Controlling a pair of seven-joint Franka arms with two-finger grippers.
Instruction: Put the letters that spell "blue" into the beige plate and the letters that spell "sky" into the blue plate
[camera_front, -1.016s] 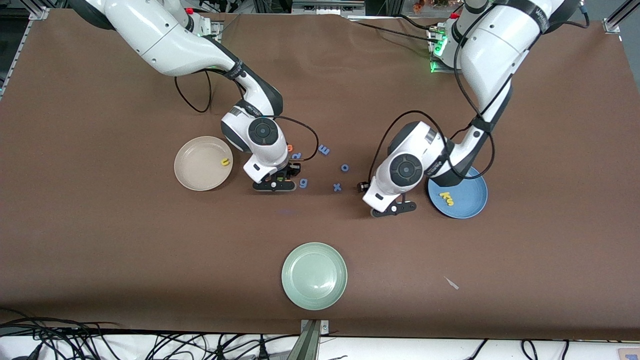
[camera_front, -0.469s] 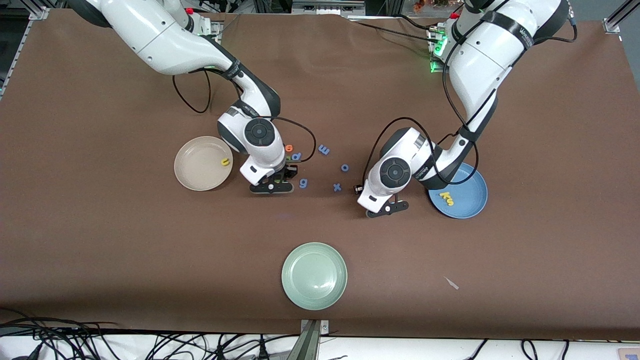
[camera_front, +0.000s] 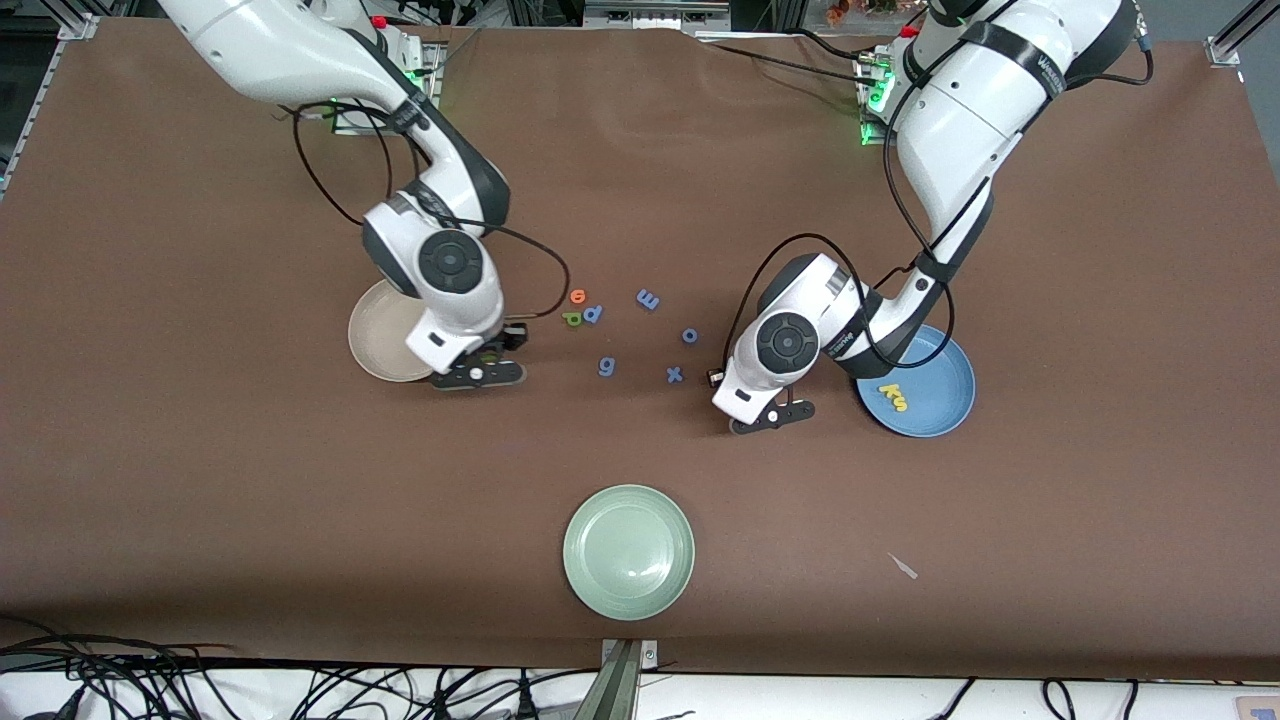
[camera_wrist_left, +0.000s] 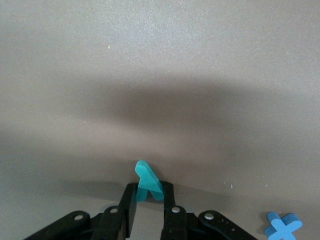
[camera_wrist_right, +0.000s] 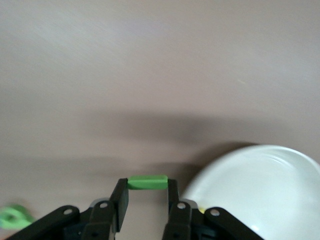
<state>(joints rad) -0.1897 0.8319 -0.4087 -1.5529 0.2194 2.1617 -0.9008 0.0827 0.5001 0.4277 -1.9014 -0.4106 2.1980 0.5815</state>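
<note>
On the brown table cover (camera_front: 200, 480), the beige plate (camera_front: 375, 345) sits toward the right arm's end, partly hidden under that arm's wrist. The right gripper (camera_wrist_right: 147, 196) hangs over the plate's edge and the cloth beside it, jaws pinched on the green "l" (camera_wrist_right: 147, 182), a short straight bar held crosswise between the fingertips. The plate shows pale in the right wrist view, just beside the gripper.

The blue plate (camera_front: 935, 400) lies toward the left arm's end, with the yellow "s" (camera_front: 898, 404) and yellow "k" (camera_front: 888, 390) lying in it, close together. The left gripper (camera_wrist_left: 149, 200), near that plate and over bare cloth, has its jaws closed on the teal "y" (camera_wrist_left: 148, 181), which sticks out tilted past the fingertips.

Between the two plates lies a loose scatter: the orange "e" (camera_front: 577, 296), the green "b" (camera_front: 571, 319) touching a blue "p" (camera_front: 593, 314), then a blue "m" (camera_front: 648, 299), blue "o" (camera_front: 689, 335), blue "g" (camera_front: 606, 367) and blue "x" (camera_front: 675, 375). The "x" also shows at the corner of the left wrist view.

A pale green plate (camera_front: 628, 551) sits well apart, nearer the front camera, with a small pale scrap (camera_front: 905, 567) on the cloth toward the left arm's end. Black cables (camera_front: 150, 680) run along the table's near edge, and metal framing (camera_front: 650, 15) stands by the arm bases.
</note>
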